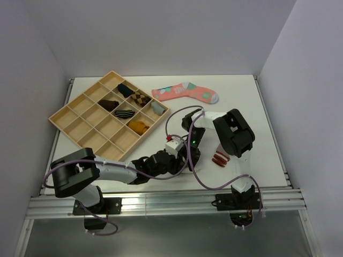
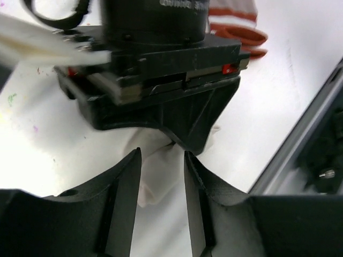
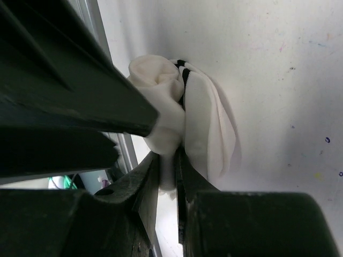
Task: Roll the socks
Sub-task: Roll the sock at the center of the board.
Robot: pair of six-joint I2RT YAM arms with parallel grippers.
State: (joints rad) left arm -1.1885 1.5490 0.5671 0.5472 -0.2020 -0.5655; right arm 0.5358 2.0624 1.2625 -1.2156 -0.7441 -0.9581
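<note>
The white sock (image 3: 206, 123) lies bunched on the table near its front edge, with dark cuff stripes (image 3: 184, 69) showing at its top. My right gripper (image 3: 167, 155) is shut on a fold of it. Facing it, my left gripper (image 2: 162, 152) is open, and loose white sock fabric (image 2: 155, 176) lies beyond its fingers. In the top view both grippers (image 1: 181, 159) meet over the sock and hide it. The white sock with red stripes (image 1: 220, 159) lies bunched just right of them; it also shows in the left wrist view (image 2: 236, 27).
A wooden compartment tray (image 1: 80, 120) at the back left holds several rolled socks. A coral-pink sock (image 1: 185, 92) lies flat at the back middle. The table's metal front rail (image 1: 161, 201) runs close in front of the grippers.
</note>
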